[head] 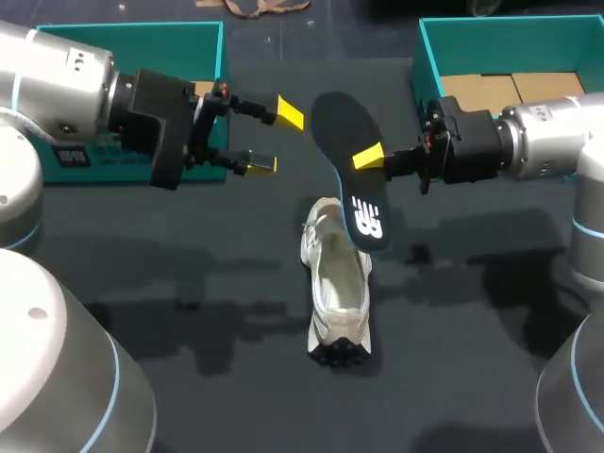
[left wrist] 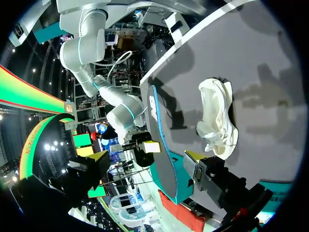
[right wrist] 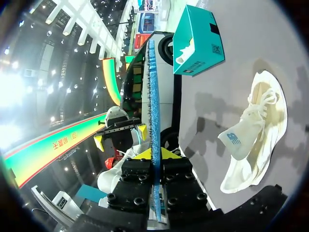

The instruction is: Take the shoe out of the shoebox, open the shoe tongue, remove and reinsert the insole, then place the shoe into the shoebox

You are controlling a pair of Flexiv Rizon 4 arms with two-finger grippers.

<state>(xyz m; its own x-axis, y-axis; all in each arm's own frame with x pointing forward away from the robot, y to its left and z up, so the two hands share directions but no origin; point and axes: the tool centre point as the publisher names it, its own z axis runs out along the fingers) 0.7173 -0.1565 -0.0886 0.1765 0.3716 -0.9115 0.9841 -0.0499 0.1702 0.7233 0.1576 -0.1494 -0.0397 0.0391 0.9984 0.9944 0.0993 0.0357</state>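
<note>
The insole (head: 351, 179) is out of the shoe and is in the air over the middle of the table (head: 189, 264). My right gripper (head: 370, 158) is clamped on its edge, about at the middle of its length. In the right wrist view I see the insole edge-on, pressed between the two fingers, with its blue side to one side. In the head view its dark side faces up, and the end with the white logo hangs over the opening of the shoe (head: 338, 293); I cannot tell if they touch. The white shoe lies on the dark table under the insole, outside both boxes and about midway between them. My left gripper (head: 276, 140) is up in the air at the right end of the left teal box (head: 142, 38), with its fingers wide apart and nothing between them; it points toward the insole and is near it, but apart. The right teal box (head: 510, 33) stands behind my right arm.
</note>
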